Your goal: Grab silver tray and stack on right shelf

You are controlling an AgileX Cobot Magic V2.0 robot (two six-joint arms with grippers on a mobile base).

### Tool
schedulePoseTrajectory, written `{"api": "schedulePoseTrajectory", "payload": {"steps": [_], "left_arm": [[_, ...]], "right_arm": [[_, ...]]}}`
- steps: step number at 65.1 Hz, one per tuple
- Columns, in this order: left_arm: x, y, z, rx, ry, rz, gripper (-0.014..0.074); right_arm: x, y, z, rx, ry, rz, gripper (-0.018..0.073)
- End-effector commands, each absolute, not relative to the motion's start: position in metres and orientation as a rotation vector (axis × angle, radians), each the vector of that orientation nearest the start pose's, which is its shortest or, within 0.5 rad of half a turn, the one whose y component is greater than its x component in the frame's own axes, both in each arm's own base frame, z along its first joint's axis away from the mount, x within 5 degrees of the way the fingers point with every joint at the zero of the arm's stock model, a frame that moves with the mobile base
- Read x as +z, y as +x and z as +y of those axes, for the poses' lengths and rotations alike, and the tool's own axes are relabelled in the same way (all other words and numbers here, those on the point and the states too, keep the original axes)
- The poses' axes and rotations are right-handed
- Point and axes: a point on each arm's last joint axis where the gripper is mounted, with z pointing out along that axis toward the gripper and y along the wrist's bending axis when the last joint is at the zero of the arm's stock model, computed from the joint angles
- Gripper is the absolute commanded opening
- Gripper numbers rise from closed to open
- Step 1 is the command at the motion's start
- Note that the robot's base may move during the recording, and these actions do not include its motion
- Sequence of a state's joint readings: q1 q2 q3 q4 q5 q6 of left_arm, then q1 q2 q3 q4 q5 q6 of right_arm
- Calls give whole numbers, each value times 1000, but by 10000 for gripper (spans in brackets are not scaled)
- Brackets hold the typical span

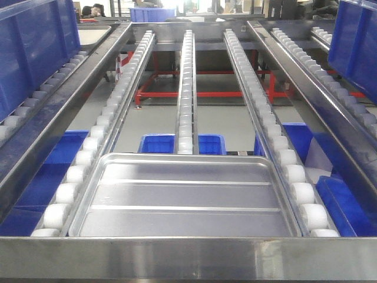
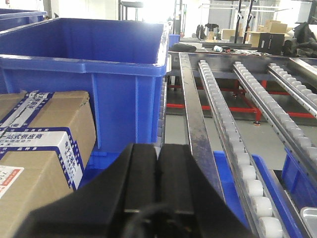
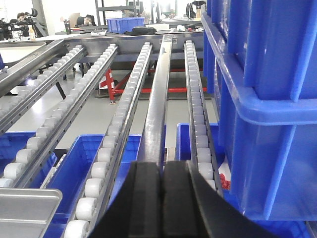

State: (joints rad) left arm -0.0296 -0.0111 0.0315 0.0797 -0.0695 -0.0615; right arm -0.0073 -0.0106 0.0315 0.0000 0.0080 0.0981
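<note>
The silver tray (image 1: 185, 197), shiny with two long ridges across its floor, lies flat on the roller tracks of the right shelf, against its broad front rail (image 1: 188, 256). Red framing shows under the rack. Neither gripper appears in the front view. A tray corner shows at the lower left of the right wrist view (image 3: 22, 213) and at the lower right of the left wrist view (image 2: 309, 218). My left gripper (image 2: 158, 148) is shut and holds nothing, left of the tray beside a steel side rail. My right gripper (image 3: 162, 166) is shut and empty, right of the tray over a steel divider.
A big blue crate (image 2: 84, 74) and a taped cardboard box (image 2: 39, 144) stand by the left gripper. Stacked blue crates (image 3: 267, 99) rise close on the right gripper's right. Blue bins (image 1: 159, 143) sit under the rollers. Blue crates (image 1: 35, 41) flank the lane.
</note>
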Motion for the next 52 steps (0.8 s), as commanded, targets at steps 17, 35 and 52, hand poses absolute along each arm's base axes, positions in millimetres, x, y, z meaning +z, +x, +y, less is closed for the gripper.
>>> {"api": "schedulePoseTrajectory", "payload": {"steps": [17,35,52], "left_arm": [[210,55,-3,-31,44,1352,-82],[210,55,-3,-30,45,1352,-82],[210,55,-3,-30,45,1358,-82]], "right_arm": [[212,54,-1,64,74,1400,49],[212,54,-1,64,74,1400,49],[212,54,-1,64,74,1401,49]]}}
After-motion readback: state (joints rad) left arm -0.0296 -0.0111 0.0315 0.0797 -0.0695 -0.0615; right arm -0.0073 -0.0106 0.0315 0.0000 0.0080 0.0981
